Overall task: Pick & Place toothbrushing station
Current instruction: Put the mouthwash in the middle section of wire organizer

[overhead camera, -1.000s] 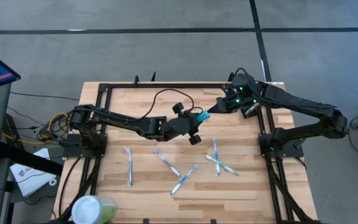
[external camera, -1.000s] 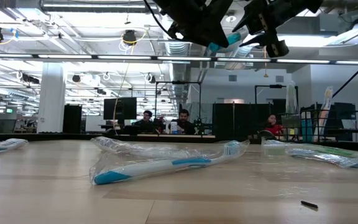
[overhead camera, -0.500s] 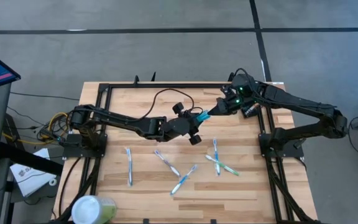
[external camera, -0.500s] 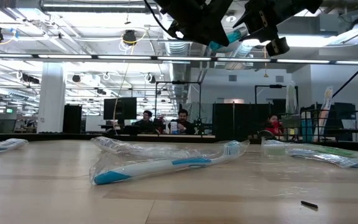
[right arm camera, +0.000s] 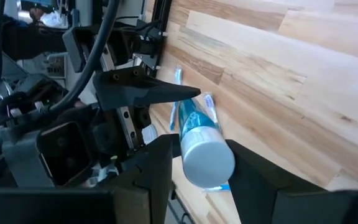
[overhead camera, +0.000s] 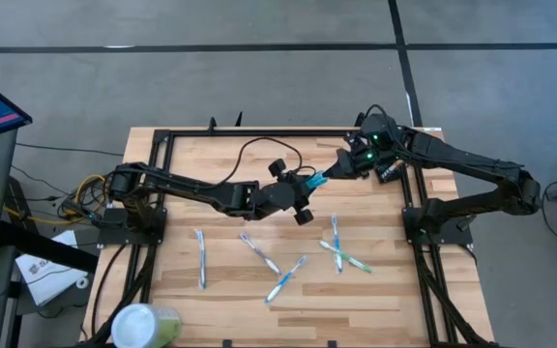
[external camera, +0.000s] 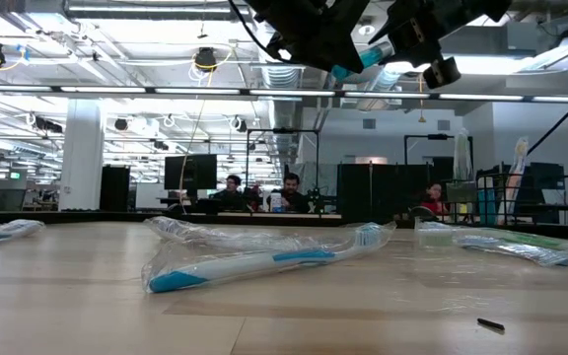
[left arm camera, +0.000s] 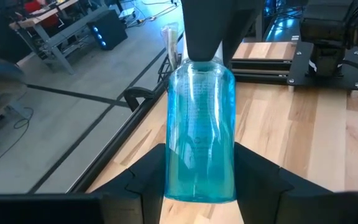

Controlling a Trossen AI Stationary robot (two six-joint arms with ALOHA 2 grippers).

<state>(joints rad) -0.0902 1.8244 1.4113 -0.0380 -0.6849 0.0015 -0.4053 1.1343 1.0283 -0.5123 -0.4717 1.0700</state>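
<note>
Both our grippers on one blue tube
We held the blue tube [overhead camera: 317,180] above the table [overhead camera: 259,155]: left gripper [overhead camera: 309,184] clamped one end, right gripper [overhead camera: 341,168] the white-capped end.

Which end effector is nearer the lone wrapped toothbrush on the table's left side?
Left. The left end effector, mid-table gripping a blue translucent tube, is closer to the blue-and-white wrapped toothbrush; the right end effector grips the tube's far end.

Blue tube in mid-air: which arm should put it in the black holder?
Probably the right: the right gripper grips the blue tube by its cap, and the black holder stands just beside it. The left gripper holds the other end, farther off.
</note>
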